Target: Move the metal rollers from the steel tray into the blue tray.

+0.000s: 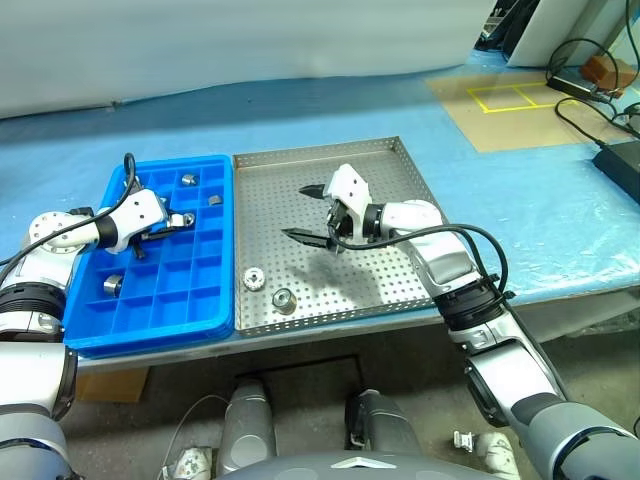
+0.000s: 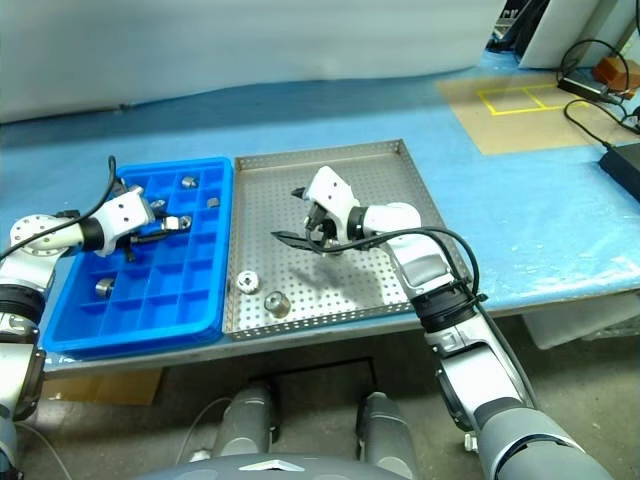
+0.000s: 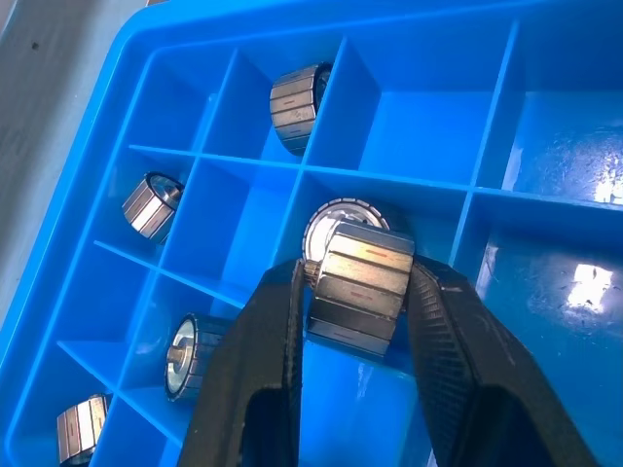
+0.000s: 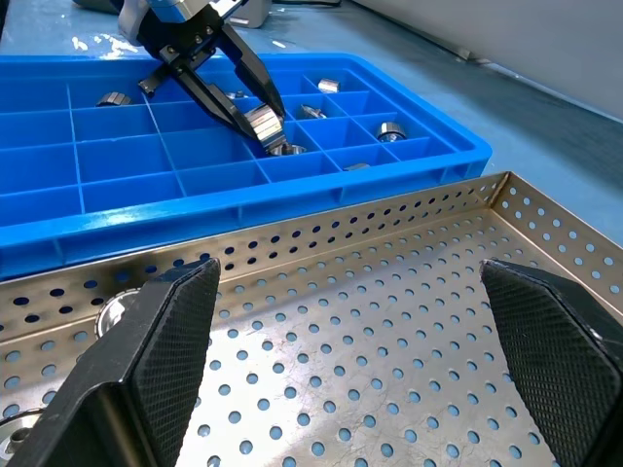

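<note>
Nearest the robot, two metal rollers (image 1: 283, 298) lie at about 7 o'clock on the steel tray (image 1: 390, 160), close to its near rim; they are what is left to fetch. Above the middle of that tray hangs the right gripper (image 1: 313, 214), its black fingers spread as wide as they go and holding nothing. At 9 o'clock from it, touching the steel tray's side, sits the blue tray (image 1: 160, 334) on the tabletop (image 1: 300, 110), with several rollers already in its compartments. Over its far half the left gripper (image 3: 355, 292) is clamped tight on one roller, held just above a compartment where another roller seems to lie. The gripping step is in hand. The next move probably calls for lifting the roller out of the blue tray, then carrying it to the right gripper.
</note>
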Tool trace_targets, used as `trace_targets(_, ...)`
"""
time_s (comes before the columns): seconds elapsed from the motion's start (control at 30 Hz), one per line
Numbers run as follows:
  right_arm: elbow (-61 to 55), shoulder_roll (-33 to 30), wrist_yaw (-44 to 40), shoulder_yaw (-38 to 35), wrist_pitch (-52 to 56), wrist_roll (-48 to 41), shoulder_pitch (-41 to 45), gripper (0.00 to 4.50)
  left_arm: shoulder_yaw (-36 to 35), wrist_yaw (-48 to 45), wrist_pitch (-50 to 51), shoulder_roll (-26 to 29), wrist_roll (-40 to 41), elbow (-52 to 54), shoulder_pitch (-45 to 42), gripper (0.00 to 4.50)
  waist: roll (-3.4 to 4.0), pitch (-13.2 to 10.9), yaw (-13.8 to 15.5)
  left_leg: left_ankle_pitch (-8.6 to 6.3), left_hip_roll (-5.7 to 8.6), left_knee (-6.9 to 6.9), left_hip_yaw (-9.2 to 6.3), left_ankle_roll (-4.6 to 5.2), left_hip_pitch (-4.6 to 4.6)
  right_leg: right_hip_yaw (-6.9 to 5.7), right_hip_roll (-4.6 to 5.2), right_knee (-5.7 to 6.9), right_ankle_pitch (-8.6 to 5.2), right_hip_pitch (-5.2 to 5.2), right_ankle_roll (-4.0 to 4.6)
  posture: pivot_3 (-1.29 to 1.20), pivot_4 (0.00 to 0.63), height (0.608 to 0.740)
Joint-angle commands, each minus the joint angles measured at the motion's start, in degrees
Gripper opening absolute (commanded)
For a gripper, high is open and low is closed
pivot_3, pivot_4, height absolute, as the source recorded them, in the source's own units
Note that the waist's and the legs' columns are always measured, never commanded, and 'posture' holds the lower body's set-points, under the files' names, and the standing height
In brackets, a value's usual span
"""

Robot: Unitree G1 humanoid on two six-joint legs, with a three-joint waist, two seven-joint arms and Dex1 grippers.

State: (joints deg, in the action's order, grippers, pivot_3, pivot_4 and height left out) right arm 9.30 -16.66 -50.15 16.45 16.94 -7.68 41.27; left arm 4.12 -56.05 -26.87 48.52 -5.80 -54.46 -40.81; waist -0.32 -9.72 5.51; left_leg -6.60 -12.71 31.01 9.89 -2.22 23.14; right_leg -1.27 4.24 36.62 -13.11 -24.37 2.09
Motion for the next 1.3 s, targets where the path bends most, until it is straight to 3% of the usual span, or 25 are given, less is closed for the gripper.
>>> trace_targets(0.03,-0.89,0.07,0.01,-0.55,-1.12,0.34,0.75,4.50,-1.90,3.41,1.35,0.09,0.61,0.12,-2.15,1.15,0.00,0.00,0.08,0.00,0.00,0.00,0.00,0.00,0.00,0.00,0.00,0.00,0.00,0.00,0.00,-0.03,0.150,0.740)
trace_targets(0.13,-0.62,-0.04,-0.16,-0.43,-1.76,0.59,1.01,4.50,-4.44,2.74,3.77,-0.71,4.21,1.58,-3.01,1.15,-0.03,-0.02,0.12,0.00,0.00,-0.02,0.00,0.00,0.02,-0.02,0.00,0.01,0.00,0.00,0.01,-0.02,0.150,0.740)
trace_targets(0.27,-0.35,-0.17,-0.42,-0.29,-3.22,1.35,1.47,4.50,-10.39,-1.32,13.51,-1.82,13.70,7.92,-2.82,1.15,-0.15,-0.08,0.02,0.00,-0.01,0.04,0.00,0.00,0.09,-0.01,0.00,0.00,0.01,-0.04,0.02,-0.02,0.150,0.740)
trace_targets(0.57,3.55,0.91,-1.12,-0.80,-6.50,1.91,5.66,4.50,-16.90,-5.29,32.98,-1.28,25.08,24.09,2.23,1.15,-0.18,-0.10,-0.24,0.06,-0.02,0.04,0.03,-0.09,0.62,-0.03,-0.04,-0.04,-0.02,-0.61,0.09,-0.01,0.150,0.740)
trace_targets(0.7,7.93,2.34,-0.21,-1.06,-9.46,2.78,8.71,4.50,-17.93,-5.15,39.85,-2.14,28.81,30.86,4.98,1.15,-0.19,-0.12,-0.19,0.05,-0.05,0.02,0.05,-0.08,0.63,-0.06,-0.05,-0.03,-0.04,-0.63,0.11,0.00,0.150,0.740)
trace_targets(1.0,13.17,6.69,0.98,-1.21,-12.58,3.14,11.39,4.50,-17.57,1.68,52.22,-11.90,37.22,47.53,9.77,1.15,-0.22,-0.14,-0.08,0.00,-0.05,0.13,0.04,0.01,0.66,-0.08,-0.04,-0.01,-0.04,-0.58,0.11,0.00,0.150,0.740)
trace_targets(1.3,13.09,6.46,0.46,-0.44,-12.94,4.16,10.39,4.50,-14.79,4.34,54.67,-18.05,38.38,53.54,9.82,1.15,-0.22,-0.14,-0.44,0.03,-0.06,0.15,0.04,-0.03,0.67,-0.07,-0.07,-0.01,-0.03,-0.59,0.10,-0.01,0.150,0.740)
